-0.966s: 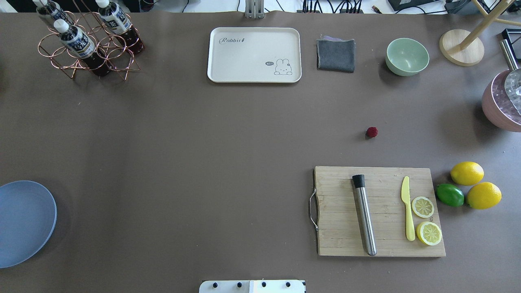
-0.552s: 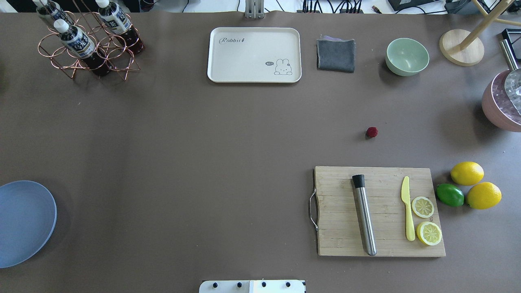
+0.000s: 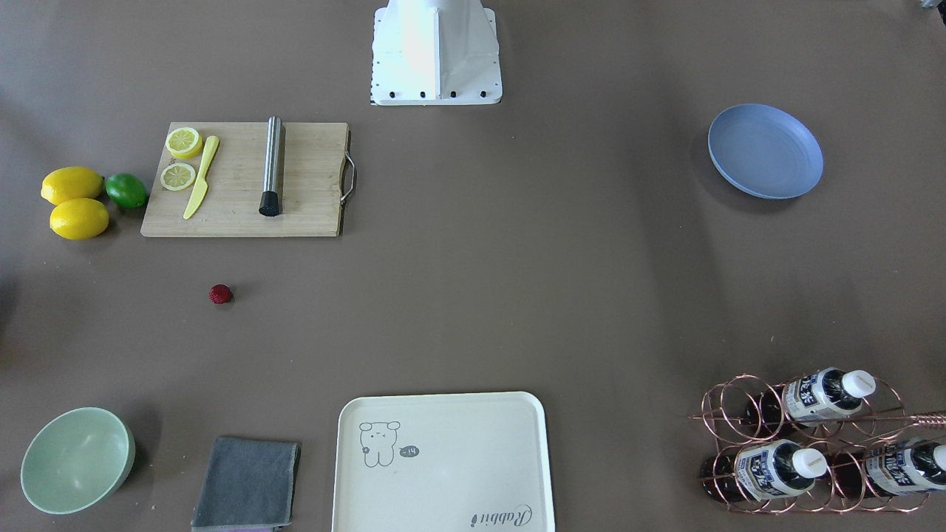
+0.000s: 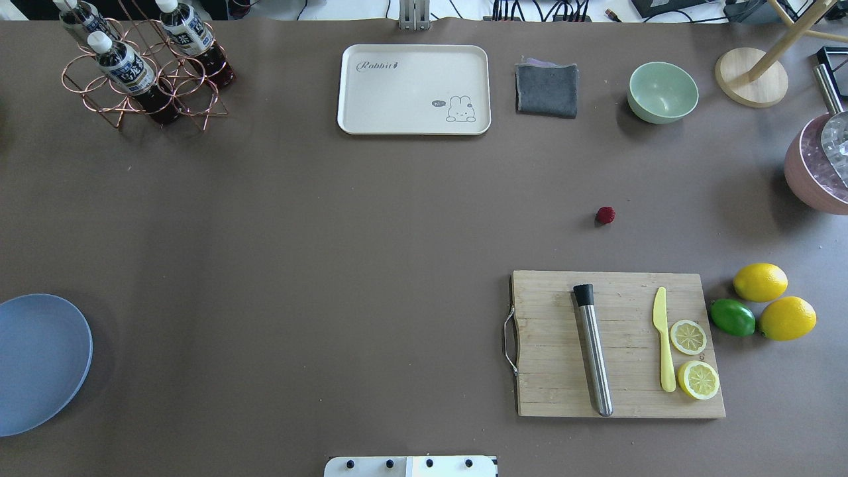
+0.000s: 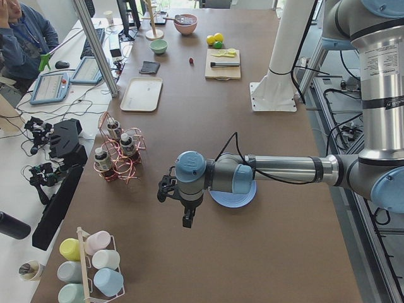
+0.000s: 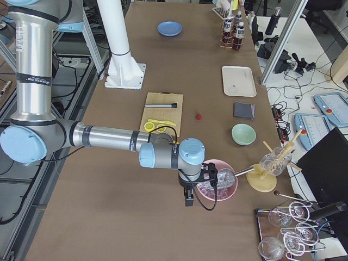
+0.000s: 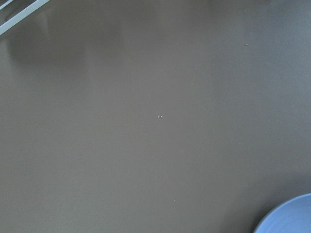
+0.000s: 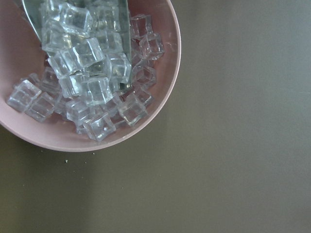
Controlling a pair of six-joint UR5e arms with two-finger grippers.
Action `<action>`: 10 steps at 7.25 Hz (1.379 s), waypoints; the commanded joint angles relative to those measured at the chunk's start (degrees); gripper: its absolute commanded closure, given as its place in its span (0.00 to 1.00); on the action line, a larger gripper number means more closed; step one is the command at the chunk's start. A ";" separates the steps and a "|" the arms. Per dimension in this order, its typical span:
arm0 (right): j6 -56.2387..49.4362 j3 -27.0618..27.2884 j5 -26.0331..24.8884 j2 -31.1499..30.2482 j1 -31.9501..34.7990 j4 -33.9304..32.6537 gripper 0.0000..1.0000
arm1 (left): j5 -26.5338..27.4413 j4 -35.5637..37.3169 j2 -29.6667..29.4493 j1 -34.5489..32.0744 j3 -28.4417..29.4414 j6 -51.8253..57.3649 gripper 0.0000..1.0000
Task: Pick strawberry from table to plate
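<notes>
Strawberry (image 4: 605, 214) lies alone on bare table (image 4: 331, 232), just beyond far edge of cutting board (image 4: 550, 371), well apart from plate (image 4: 40, 364) at table's left end. Overhead and front-facing views show this layout. Arms appear in side views only: left gripper (image 5: 187, 221) hangs above table just beside plate; right gripper (image 6: 188, 200) hangs beside pink bowl (image 8: 58, 141) of ice cubes (image 8: 82, 77). Jaw opening of either: cannot tell. Left wrist view: bare table, plate rim at lower right corner. Right wrist view: bowl and cubes close up.
</notes>
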 commanded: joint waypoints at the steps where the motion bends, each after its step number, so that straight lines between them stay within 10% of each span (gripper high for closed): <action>1: 0.47 0.00 0.80 0.31 0.00 -0.05 0.00 | -0.23 -0.03 -0.35 -0.09 -0.70 -0.09 0.01; 10: 0.55 5.89 7.04 1.28 -0.18 7.88 0.00 | -0.41 -19.54 -0.26 2.81 0.08 -0.61 0.01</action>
